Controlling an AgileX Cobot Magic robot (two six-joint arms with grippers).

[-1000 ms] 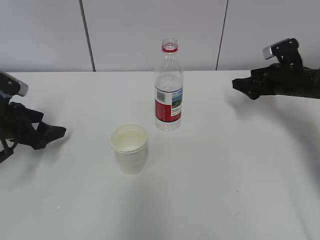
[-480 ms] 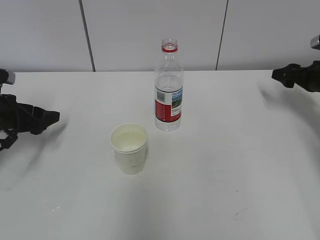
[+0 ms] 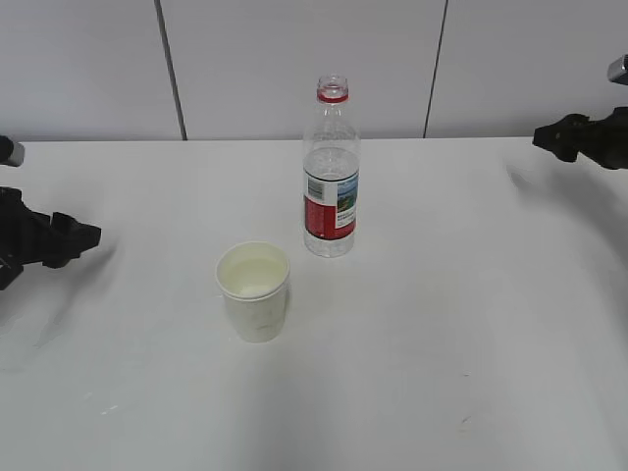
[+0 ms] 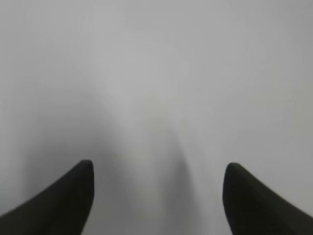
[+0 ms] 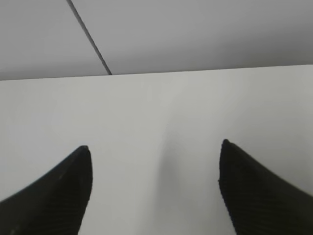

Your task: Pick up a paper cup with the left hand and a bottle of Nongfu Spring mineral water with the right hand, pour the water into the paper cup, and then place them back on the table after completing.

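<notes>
A white paper cup [image 3: 254, 290] stands upright on the white table [image 3: 442, 334], with clear water [image 3: 253, 278] in it. Behind it to the right stands an uncapped clear bottle [image 3: 332, 172] with a red and white label and a red neck ring, about half full of water. My left gripper [image 3: 88, 235] is at the far left edge, open and empty; the left wrist view shows its gripper [image 4: 159, 169] over bare table. My right gripper [image 3: 543, 138] is at the far right edge, open and empty; the right wrist view shows its gripper [image 5: 154, 147] facing table and wall.
A pale panelled wall [image 3: 294, 59] with dark vertical seams rises behind the table's far edge. Faint scuff marks [image 3: 103, 407] lie near the front of the table.
Both arms have drawn outward from the middle, the left toward the left edge, the right toward the right edge. The cup and bottle have not moved.
</notes>
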